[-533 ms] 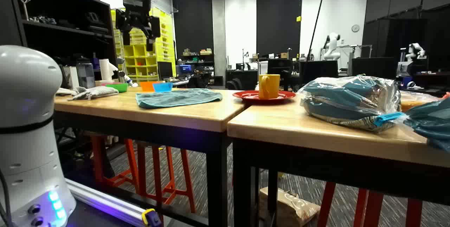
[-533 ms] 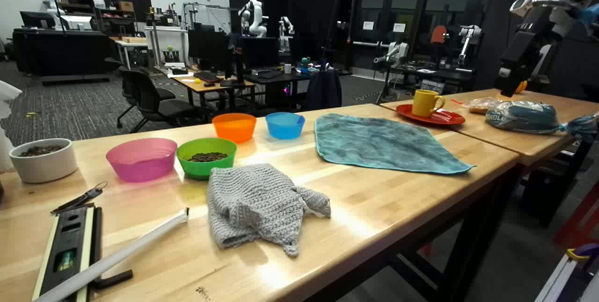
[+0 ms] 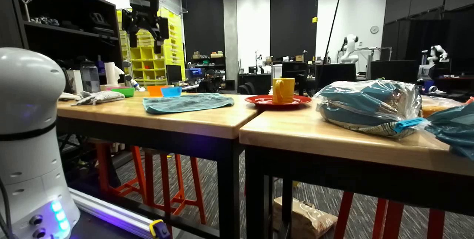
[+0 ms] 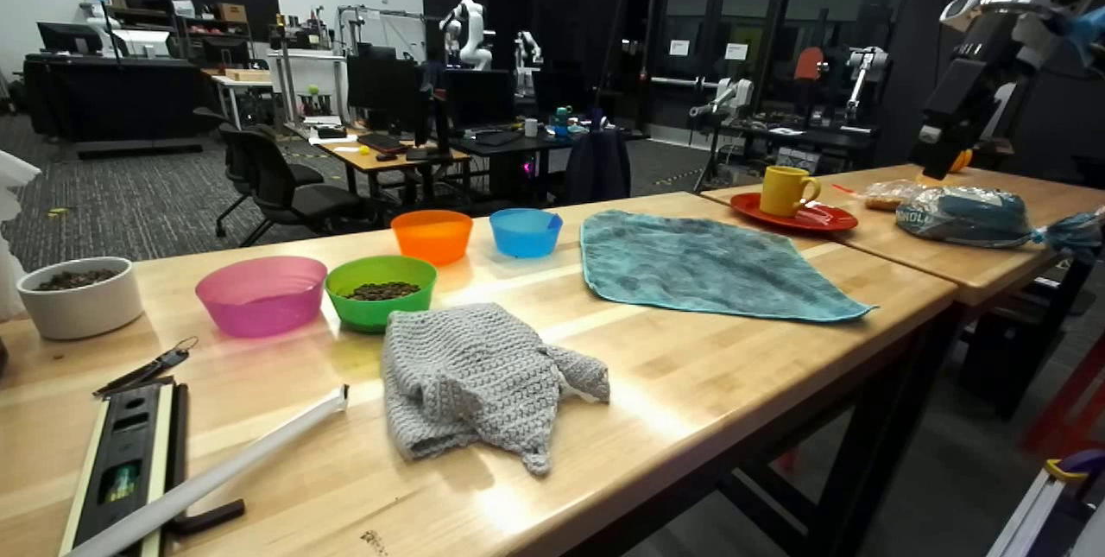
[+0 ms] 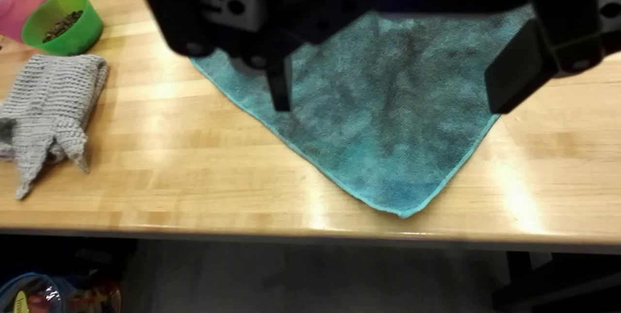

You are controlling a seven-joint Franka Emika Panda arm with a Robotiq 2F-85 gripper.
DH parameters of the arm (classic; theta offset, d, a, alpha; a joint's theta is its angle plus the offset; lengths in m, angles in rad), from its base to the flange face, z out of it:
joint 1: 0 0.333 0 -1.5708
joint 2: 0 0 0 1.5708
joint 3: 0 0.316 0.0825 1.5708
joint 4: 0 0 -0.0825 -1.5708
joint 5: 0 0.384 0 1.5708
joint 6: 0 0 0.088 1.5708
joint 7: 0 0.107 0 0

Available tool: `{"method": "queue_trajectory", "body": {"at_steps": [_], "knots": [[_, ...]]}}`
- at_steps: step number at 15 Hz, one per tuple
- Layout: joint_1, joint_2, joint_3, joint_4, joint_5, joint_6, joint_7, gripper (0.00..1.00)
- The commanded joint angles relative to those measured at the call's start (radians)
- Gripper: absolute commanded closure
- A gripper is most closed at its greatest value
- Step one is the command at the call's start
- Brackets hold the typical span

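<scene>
My gripper [image 5: 390, 104] is open, its two black fingers wide apart with nothing between them. It hangs well above the table, as an exterior view shows the gripper [image 3: 145, 48] high over the wooden top. Beneath it in the wrist view lies a teal towel [image 5: 393, 143], spread nearly flat with one corner toward the table edge. A crumpled grey knitted cloth [image 4: 483, 384] rests beside the towel, near the green bowl [image 4: 380, 294] of brown pellets. A yellow mug [image 4: 784, 191] stands upright on a red plate [image 4: 829, 218] at the towel's far side.
Pink [image 4: 262, 296], orange [image 4: 432, 237] and blue [image 4: 525, 233] bowls and a white bowl [image 4: 79, 306] stand along the table. A spirit level [image 4: 125, 462] and a white stick [image 4: 216, 471] lie near the front. A bagged loaf [image 3: 366, 105] sits on the adjoining table.
</scene>
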Motion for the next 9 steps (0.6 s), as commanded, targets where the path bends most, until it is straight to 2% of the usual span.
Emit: {"method": "queue_trajectory", "body": {"at_steps": [1, 7, 9], "knots": [[-0.019, 0.006, 0.011, 0.003, 0.011, -0.003, -0.013, 0.00], [-0.019, 0.006, 0.011, 0.003, 0.011, -0.003, -0.013, 0.00], [-0.010, 0.024, -0.008, -0.004, 0.006, 0.032, -0.044, 0.00]]}}
